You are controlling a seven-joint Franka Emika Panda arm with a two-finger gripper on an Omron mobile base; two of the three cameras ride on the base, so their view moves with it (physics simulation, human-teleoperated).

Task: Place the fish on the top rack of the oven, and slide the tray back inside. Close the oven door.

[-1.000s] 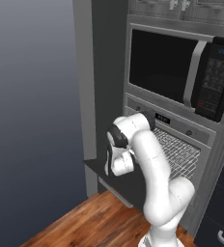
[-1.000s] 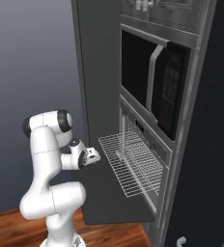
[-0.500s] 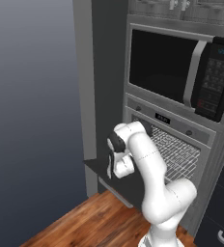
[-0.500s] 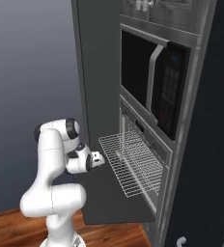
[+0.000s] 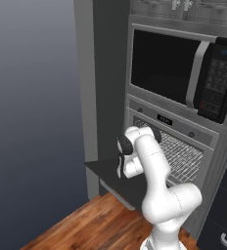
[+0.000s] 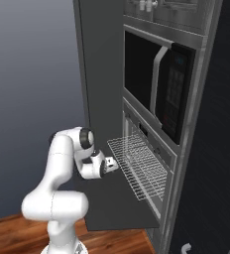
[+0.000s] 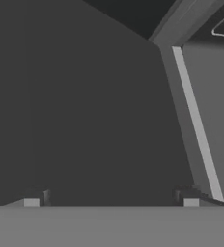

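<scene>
Silver wire rack [image 6: 137, 166] of thin bars sticks out of the steel wall oven [image 5: 176, 146], flat and bare above the wide dark oven door [image 6: 119, 206], which lies folded down. The robot's hand [image 6: 110, 165] hangs just beside the rack's front edge, fingers spread apart.

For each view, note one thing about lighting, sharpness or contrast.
Left base view: flat, even light, microwave glass plain black, no glare. Right base view: thin wires of the top rack stay crisp against the dark oven door. Hand view: dim, low-contrast grey surfaces.
</scene>
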